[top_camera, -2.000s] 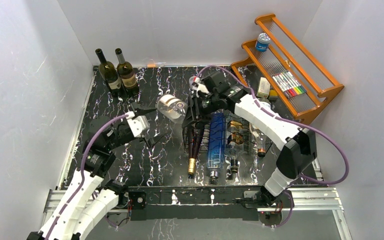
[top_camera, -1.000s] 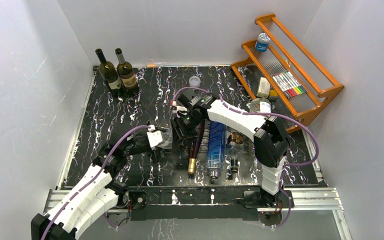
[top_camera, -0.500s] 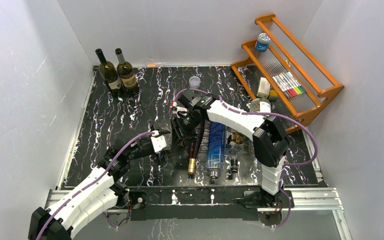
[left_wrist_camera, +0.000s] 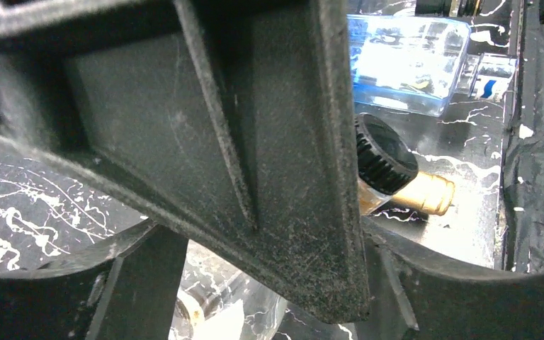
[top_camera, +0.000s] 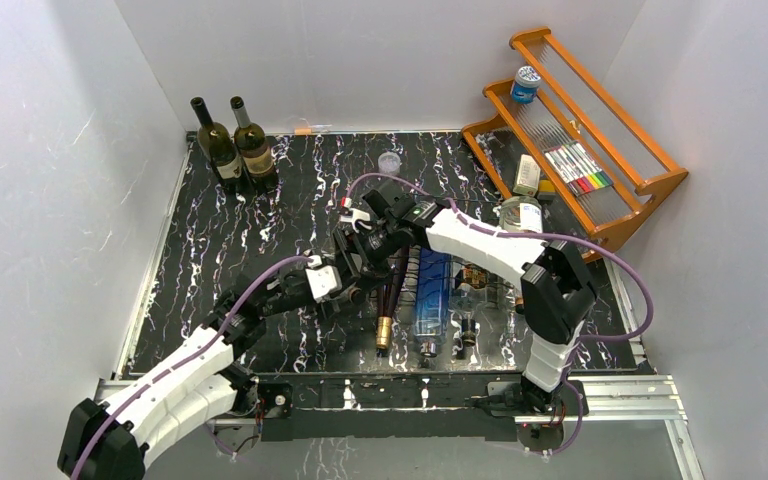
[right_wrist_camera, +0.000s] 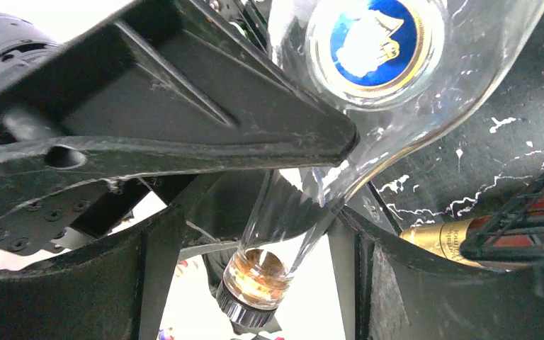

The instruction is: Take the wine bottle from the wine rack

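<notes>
A clear wine bottle [right_wrist_camera: 368, 42] with a blue round emblem is up in the air just left of the black wire wine rack [top_camera: 497, 283]. Its neck [right_wrist_camera: 276, 227] runs between the fingers of my right gripper [right_wrist_camera: 251, 283], which stands open with a gap beside the neck. My left gripper [top_camera: 348, 272] has come in from the left and meets the right gripper [top_camera: 365, 250]. In the left wrist view a big black part hides most of the scene. Clear glass [left_wrist_camera: 234, 312] shows between the left fingers, but their contact is hidden.
The rack still holds a dark bottle with a gold cap [top_camera: 385, 305], a blue bottle [top_camera: 430, 280] and clear ones. Two upright dark bottles [top_camera: 235, 145] stand at the back left. An orange wooden shelf [top_camera: 600, 150], a jar [top_camera: 523, 212] and a small cup [top_camera: 390, 160] sit behind.
My right arm brought the clear bottle lower in the air beside the rack, and its jaws have opened. The left arm has reached right until its gripper met the bottle and the right gripper.
</notes>
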Controlling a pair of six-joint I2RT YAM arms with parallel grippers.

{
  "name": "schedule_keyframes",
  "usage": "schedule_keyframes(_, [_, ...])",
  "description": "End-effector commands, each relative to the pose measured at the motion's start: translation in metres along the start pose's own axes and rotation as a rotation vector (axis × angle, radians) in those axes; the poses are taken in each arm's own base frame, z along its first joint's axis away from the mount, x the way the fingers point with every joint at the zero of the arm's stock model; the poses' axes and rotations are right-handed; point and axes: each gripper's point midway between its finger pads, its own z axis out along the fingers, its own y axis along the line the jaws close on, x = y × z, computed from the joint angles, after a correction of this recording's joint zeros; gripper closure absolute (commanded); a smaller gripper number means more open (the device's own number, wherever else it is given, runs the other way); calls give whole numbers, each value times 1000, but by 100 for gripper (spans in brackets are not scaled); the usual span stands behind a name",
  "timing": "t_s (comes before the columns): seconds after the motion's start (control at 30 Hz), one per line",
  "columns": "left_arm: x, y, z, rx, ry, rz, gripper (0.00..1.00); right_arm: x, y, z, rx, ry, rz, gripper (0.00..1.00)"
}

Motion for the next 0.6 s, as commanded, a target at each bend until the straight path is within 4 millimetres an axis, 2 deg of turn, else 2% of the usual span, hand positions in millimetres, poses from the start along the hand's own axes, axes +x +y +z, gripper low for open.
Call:
schedule_keyframes(0.0, [0, -11, -1, 37, -10, -24, 34, -10, 56, -22, -162, -100, -165, 17])
schedule_keyframes(0.1, [-4, -6, -3, 10, -12, -15, 46, -13, 61, -23, -185, -112, -153, 17])
schedule_keyframes(0.33, [-25, 5, -12, -57, -68, 27, 60, -18, 73, -27, -228, -147, -145, 14])
schedule_keyframes(0.57, [-41, 21, -22, -150, -94, 52, 80, -39, 89, -32, -263, -236, -148, 8])
